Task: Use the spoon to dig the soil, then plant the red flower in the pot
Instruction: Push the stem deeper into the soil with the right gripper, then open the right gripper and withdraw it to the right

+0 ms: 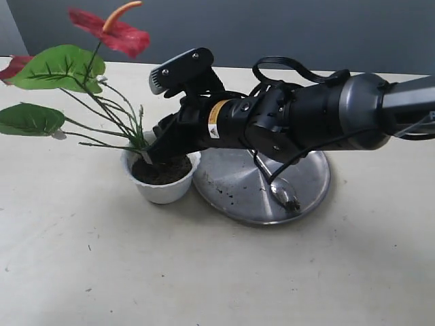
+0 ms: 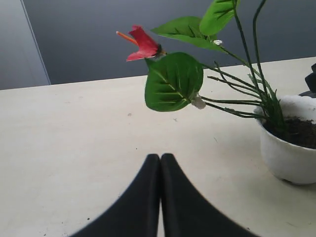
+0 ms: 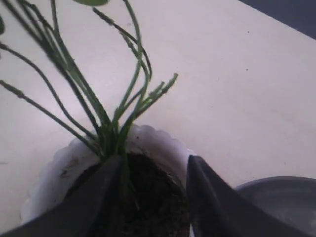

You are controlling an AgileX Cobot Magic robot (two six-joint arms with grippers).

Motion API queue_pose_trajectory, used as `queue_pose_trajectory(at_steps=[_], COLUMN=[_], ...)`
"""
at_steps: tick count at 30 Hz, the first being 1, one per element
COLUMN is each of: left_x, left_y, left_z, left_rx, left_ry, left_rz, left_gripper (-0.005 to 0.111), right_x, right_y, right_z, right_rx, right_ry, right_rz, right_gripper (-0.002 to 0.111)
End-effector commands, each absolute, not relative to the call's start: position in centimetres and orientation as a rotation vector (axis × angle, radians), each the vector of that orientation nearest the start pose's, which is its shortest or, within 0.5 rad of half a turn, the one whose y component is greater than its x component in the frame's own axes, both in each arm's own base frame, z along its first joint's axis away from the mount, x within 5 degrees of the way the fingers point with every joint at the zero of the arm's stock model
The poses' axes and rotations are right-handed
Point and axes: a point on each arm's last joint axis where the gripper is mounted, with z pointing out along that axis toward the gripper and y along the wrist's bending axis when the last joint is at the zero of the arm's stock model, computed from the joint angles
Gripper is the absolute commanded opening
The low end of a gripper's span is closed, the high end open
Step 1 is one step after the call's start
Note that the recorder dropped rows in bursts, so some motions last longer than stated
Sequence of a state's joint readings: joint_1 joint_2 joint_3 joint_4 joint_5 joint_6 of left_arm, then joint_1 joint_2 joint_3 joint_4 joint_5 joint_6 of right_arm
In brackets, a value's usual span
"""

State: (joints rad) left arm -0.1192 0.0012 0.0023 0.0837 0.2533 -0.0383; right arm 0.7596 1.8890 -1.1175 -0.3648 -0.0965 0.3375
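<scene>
The red flower stands upright in the white pot, its green stems rising out of the dark soil. My right gripper reaches across to the pot. It is open just above the soil, with one finger right beside the stem base. The pot's scalloped rim shows under the fingers. The spoon lies in the steel plate. My left gripper is shut and empty above bare table, left of the pot and flower.
The wide steel plate touches the pot's right side and carries soil crumbs. Broad green leaves spread out to the left of the pot. The right arm's dark body hangs over the plate.
</scene>
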Motion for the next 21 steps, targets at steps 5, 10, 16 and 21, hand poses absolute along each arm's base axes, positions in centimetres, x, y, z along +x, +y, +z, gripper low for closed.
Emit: queue_pose_trajectory(at_steps=[5,10,16,21], left_x=[5.5,5.5,5.5,5.5], left_y=[-0.5,-0.5,-0.5,-0.5], left_z=[19.2,19.2,19.2,19.2], left_rx=[0.126,0.126,0.126,0.126], left_ry=[1.718,1.718,1.718,1.718], left_rz=[-0.046,-0.046,-0.046,-0.046], left_gripper=[0.001,0.001,0.001,0.001], right_x=[29.1,27.5,25.3,23.7], right_y=[27.6,26.0,22.8,18.0], right_z=[19.9,21.3,23.9,26.9], right_rx=[-0.822,-0.814,-0.771,-0.666], right_ry=[2.062,2.051,2.021,2.027], right_rz=[0.442,0.443,0.437,0.362], right_gripper=[0.039,0.011,0.000,0.000])
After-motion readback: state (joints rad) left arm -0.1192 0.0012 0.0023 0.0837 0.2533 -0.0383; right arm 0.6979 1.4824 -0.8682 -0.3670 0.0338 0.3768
